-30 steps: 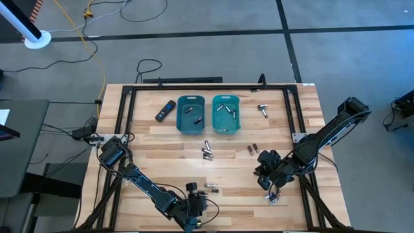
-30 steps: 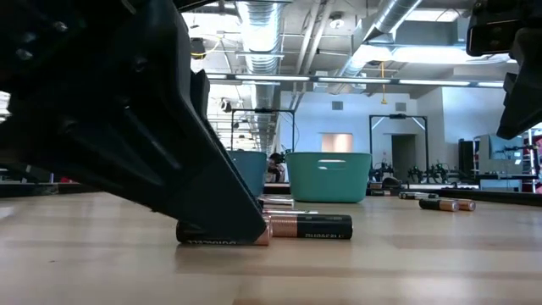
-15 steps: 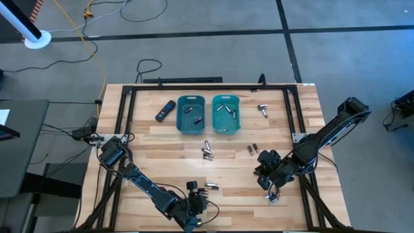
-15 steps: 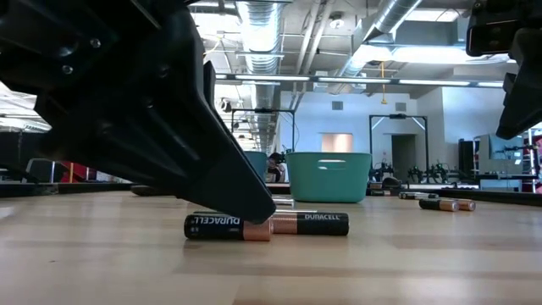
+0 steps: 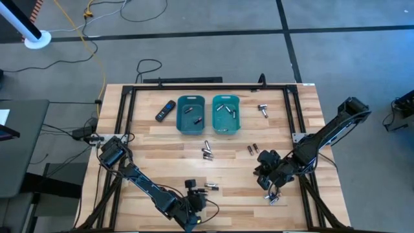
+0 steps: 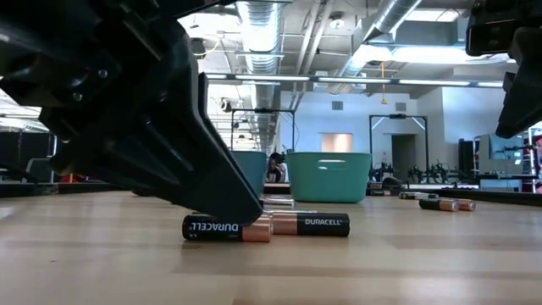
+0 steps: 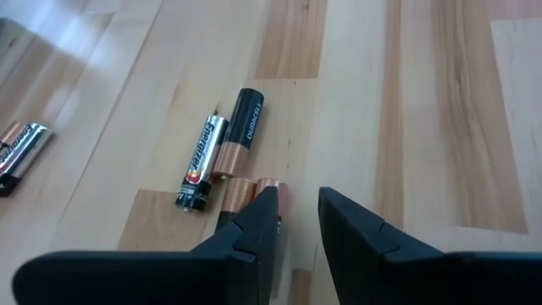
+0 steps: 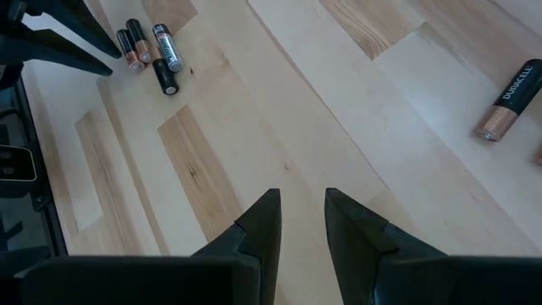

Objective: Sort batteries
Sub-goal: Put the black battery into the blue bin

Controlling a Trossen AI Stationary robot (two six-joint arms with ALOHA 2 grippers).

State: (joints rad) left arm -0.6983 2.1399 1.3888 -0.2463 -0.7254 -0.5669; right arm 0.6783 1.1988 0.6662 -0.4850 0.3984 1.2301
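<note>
- The left gripper [image 7: 298, 207] hangs low over the near edge of the wooden table [image 5: 168, 165], its two dark fingers [image 7: 254, 222] narrowly parted with bare wood showing in the gap; they hold nothing.
- One fingertip stands just beside the copper end of a dark battery [image 7: 240, 193] lying on the wood; whether they touch cannot be told.
- Just past that cell lie two more batteries side by side, a silver-and-black one [image 7: 201, 161] and a black copper-ended one [image 7: 244, 130], with another cell [image 7: 19, 151] farther off toward the table edge.
- From table height, the left arm fills the foreground, its fingertip down at a dark copper-ended battery [image 6: 225, 227] with a second like it [image 6: 308, 224] just behind.
- The right gripper [image 8: 302, 222] hovers above bare wood on the table's right side, fingers a little apart and empty.
- Two copper-ended batteries lie near it, and a cluster of four cells [image 8: 148, 47] sits well off beside the left arm.
- From overhead, more batteries are scattered mid-table: a small group [image 5: 207, 151] just below the bins and a pair [image 5: 252, 149] to its right.
- Two teal bins [image 5: 191, 114] [image 5: 226, 114] stand side by side toward the far edge, each with cells inside.
- A flat black remote-like device [image 5: 165, 110] lies to the left of the bins.
</note>
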